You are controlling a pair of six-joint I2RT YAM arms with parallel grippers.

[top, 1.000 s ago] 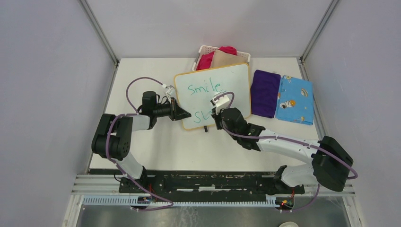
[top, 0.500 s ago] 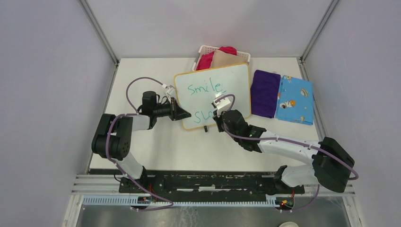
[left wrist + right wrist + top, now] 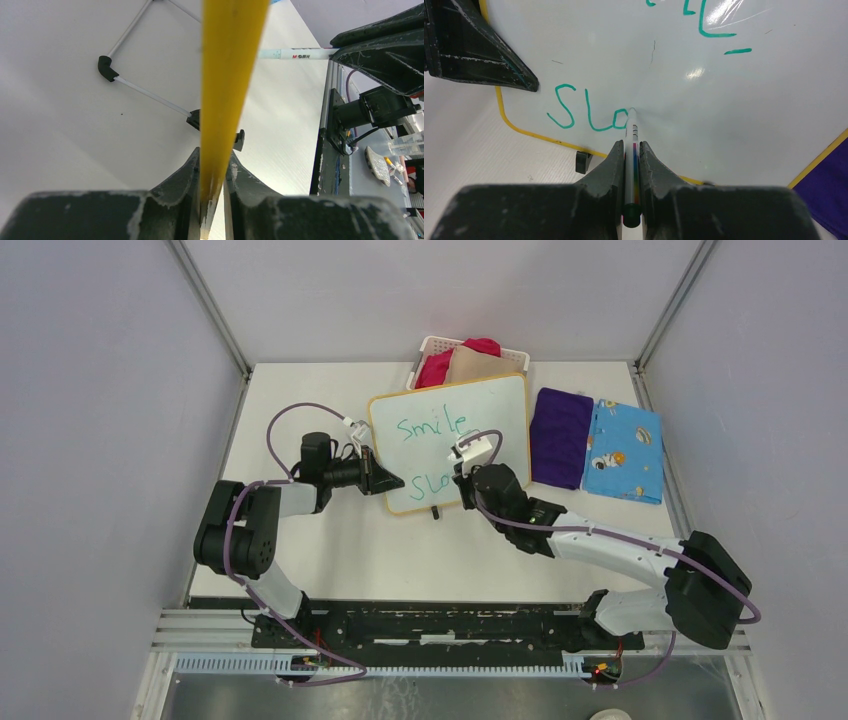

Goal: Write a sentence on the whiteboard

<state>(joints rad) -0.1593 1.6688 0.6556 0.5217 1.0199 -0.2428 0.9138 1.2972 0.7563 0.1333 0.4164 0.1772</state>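
Note:
The whiteboard (image 3: 495, 410), white with a yellow frame, lies tilted mid-table. The sentence (image 3: 430, 427) in green reads "Smile" on top, and the second line (image 3: 586, 114) shows an S and two more letters. My left gripper (image 3: 393, 482) is shut on the board's yellow edge (image 3: 227, 75) at its near-left corner; the left wrist view shows its jaws (image 3: 213, 156) pinching that frame. My right gripper (image 3: 631, 146) is shut on a white marker (image 3: 632, 125), whose tip touches the board just right of the last letter. In the top view that gripper (image 3: 463, 473) hovers over the board's lower middle.
A white slotted basket (image 3: 432, 344) with red and tan cloth stands behind the board. A purple cloth (image 3: 560, 437) and a blue patterned cloth (image 3: 623, 450) lie to its right. A small black foot (image 3: 582, 161) sticks out at the board's near edge.
My right gripper has drawn the marker rightward along the second line, adding a rounded letter after the first strokes. The left gripper has stayed clamped on the frame.

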